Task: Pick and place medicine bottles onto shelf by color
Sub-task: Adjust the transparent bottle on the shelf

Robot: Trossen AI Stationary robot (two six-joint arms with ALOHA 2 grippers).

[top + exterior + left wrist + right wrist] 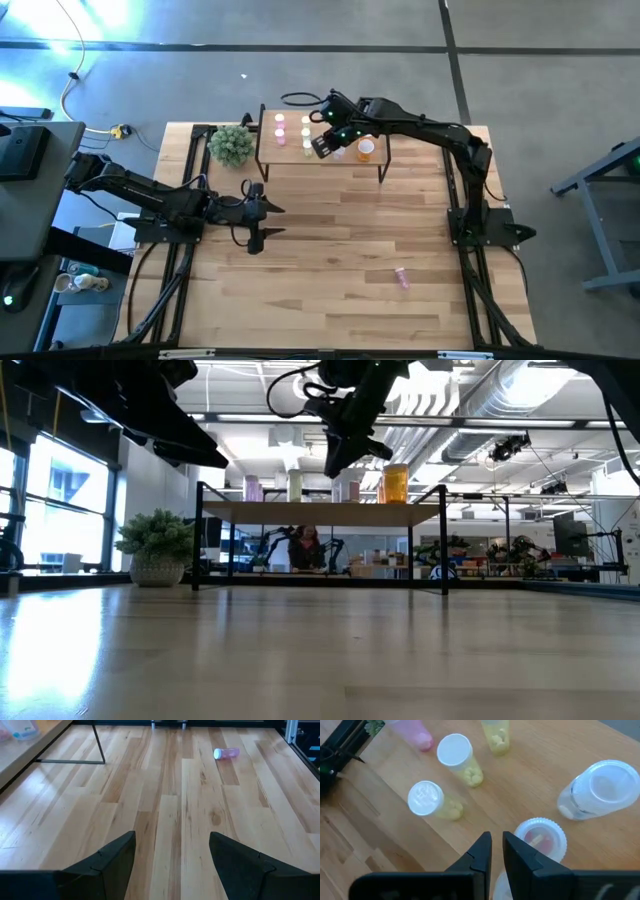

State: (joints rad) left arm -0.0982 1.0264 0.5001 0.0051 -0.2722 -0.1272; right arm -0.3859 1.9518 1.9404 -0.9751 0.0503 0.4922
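- Right gripper (322, 146) hangs over the shelf (290, 153), fingers nearly together with a thin gap, nothing between them.
- Just under it in the right wrist view: an upright bottle with pinkish contents (540, 838), a clear bottle (598, 789) beside it, yellow-green bottles (454, 755) farther out. Orange bottle (366, 150) stands at the shelf's right end.
- Left gripper (264, 218) waits over mid-table, fingers wide apart, empty.
- Remaining pick, by my read: pink bottle (402, 278) lying on its side on the table (330, 300), near the right arm's base, well apart from the shelf.
- Right arm is nearer.
- In the left wrist view its long axis runs crosswise, white cap toward the shelf side (226, 753).
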